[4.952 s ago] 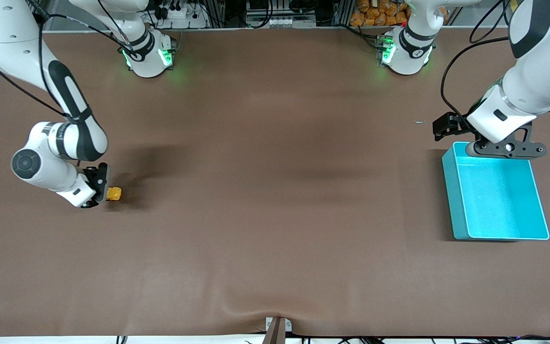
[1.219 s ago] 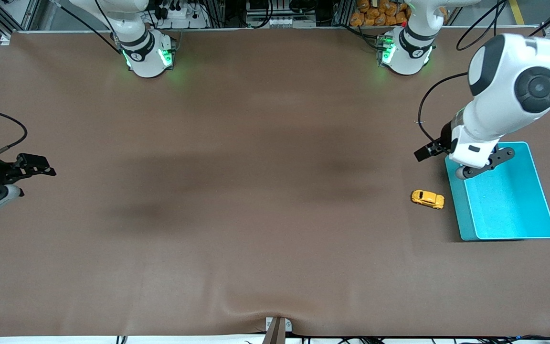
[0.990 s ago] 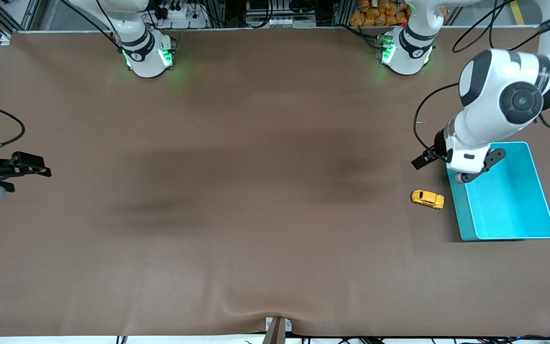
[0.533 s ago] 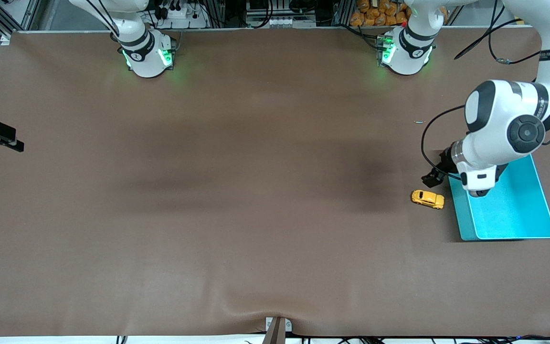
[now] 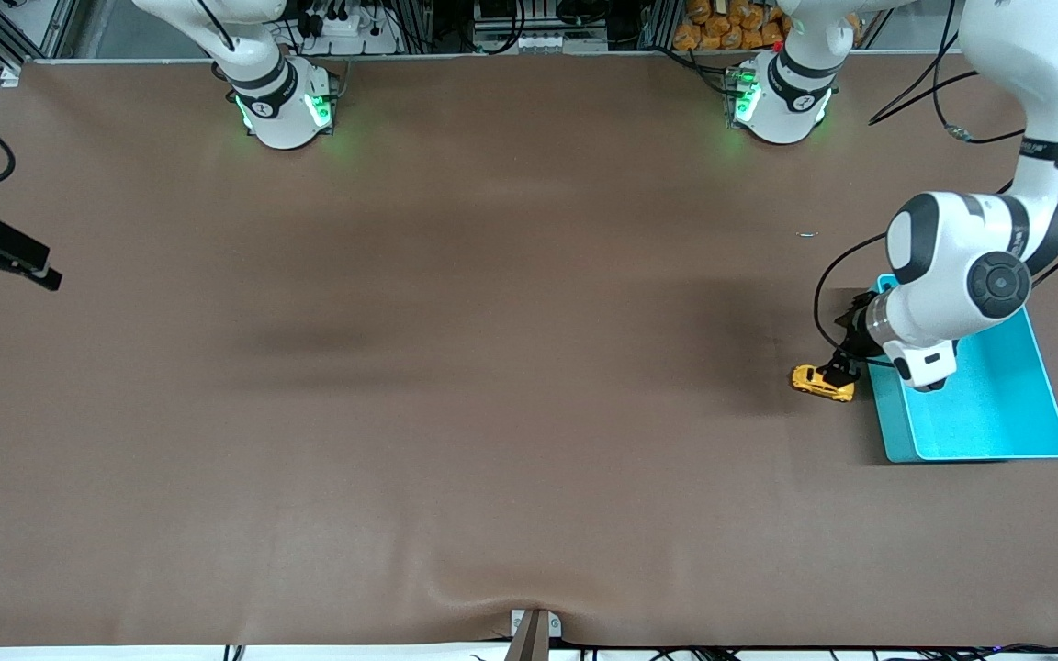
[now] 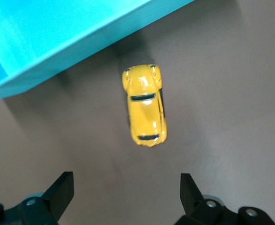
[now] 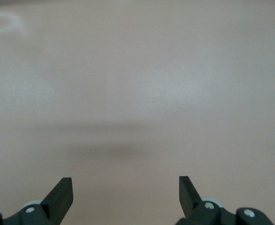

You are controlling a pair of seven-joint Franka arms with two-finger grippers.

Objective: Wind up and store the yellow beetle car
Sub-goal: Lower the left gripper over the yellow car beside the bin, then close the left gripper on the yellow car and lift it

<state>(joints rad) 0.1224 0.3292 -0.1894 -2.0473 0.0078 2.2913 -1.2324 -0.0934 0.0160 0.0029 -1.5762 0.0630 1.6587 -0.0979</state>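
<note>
left gripper now over yellow beetle car — lower

Even overhead light, soft shadows on the table; wrist views slightly blurred.

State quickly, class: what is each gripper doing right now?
Left gripper: open, empty, over the yellow beetle car beside the teal bin.
Right gripper: open, empty, waiting at the right arm's end of the table.

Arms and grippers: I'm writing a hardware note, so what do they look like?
Both arms are glossy white with black joint bands, green lights at their bases and loose black cables. The left gripper and right gripper are black, each with two flat, wedge-tipped fingers fixed by silver screws.
</note>
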